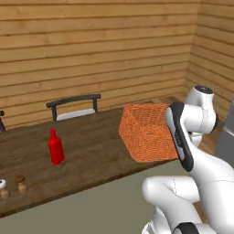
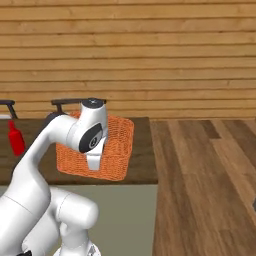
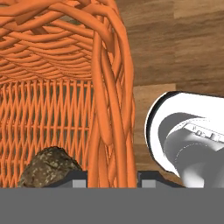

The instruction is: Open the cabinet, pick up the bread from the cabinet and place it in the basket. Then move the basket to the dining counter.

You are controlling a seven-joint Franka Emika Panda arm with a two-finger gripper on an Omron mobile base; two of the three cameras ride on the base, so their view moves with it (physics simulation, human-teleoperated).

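Hand view: jaws clamp one basket (image 3: pixel 109 87) rim; one bread (image 3: pixel 48 168) inside; wooden floor (image 1: pixel 91 146) below

Basket (image 1: pixel 146 132) bright orange weave – bread (image 3: pixel 50 168) mottled dark brown – bottle (image 1: pixel 56 147) red.

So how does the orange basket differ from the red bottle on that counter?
The basket is orange, open-weave and boxy, while the red bottle is solid red, narrow and necked. The basket is far bigger than the bottle. The basket hangs tilted in front of the counter with the tool straddling its wall; the bottle stands upright, untouched. Only the bottle is over the dining counter.
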